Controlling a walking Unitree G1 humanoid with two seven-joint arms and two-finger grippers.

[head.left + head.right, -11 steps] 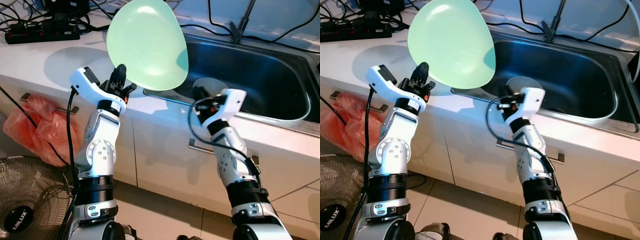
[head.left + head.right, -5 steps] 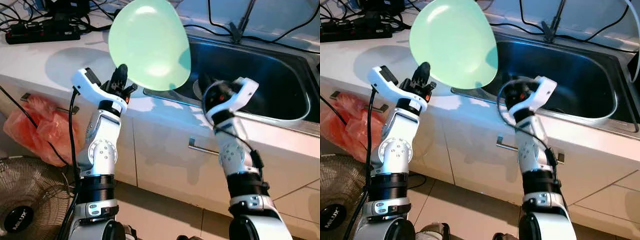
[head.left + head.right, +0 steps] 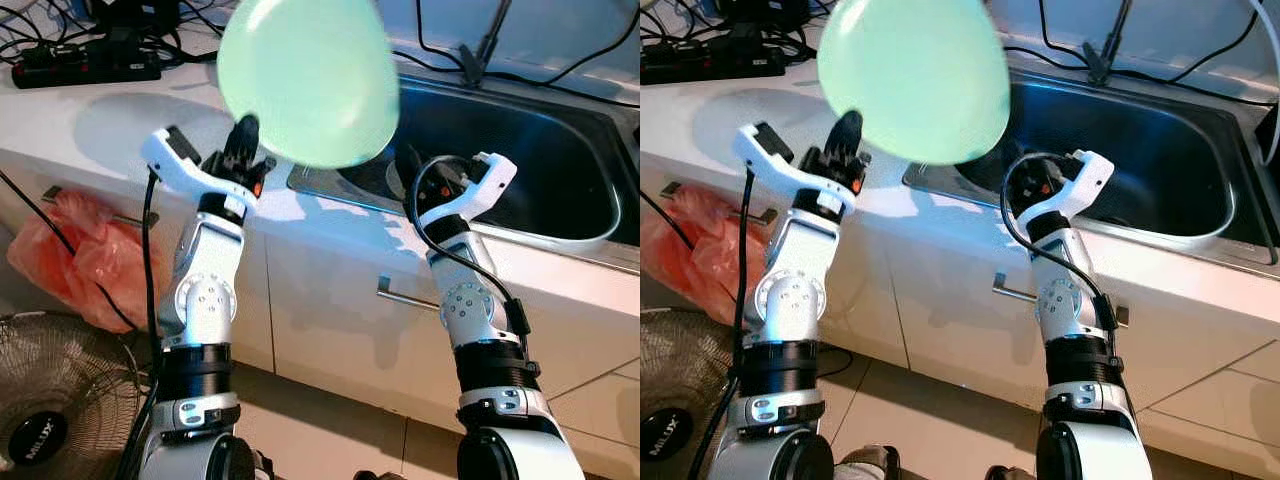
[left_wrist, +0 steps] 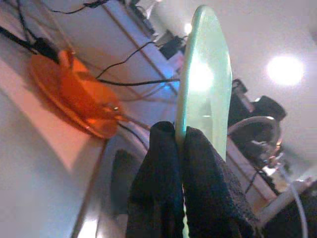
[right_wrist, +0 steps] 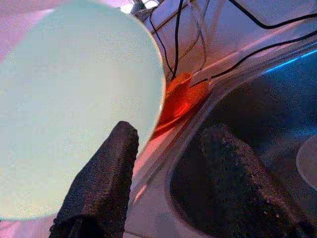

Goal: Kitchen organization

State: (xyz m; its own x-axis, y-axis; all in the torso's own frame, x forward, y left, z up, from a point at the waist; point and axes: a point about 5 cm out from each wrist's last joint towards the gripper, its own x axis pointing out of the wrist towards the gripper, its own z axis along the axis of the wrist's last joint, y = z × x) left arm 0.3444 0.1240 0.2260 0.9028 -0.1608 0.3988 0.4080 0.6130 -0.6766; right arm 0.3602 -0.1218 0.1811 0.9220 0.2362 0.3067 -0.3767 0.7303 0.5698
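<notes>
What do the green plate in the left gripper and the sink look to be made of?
Green plate: probably plastic or melamine, matte pale mint; light glows through its thin edge in the left wrist view. Sink: stainless steel by its look, with a brushed grey sheen and bluish reflections. Left gripper clamps the plate's rim.

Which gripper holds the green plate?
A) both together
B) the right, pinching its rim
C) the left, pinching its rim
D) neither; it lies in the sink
C: the left gripper has its jaws shut on the plate rim, while the right gripper is open above the sink.
</notes>
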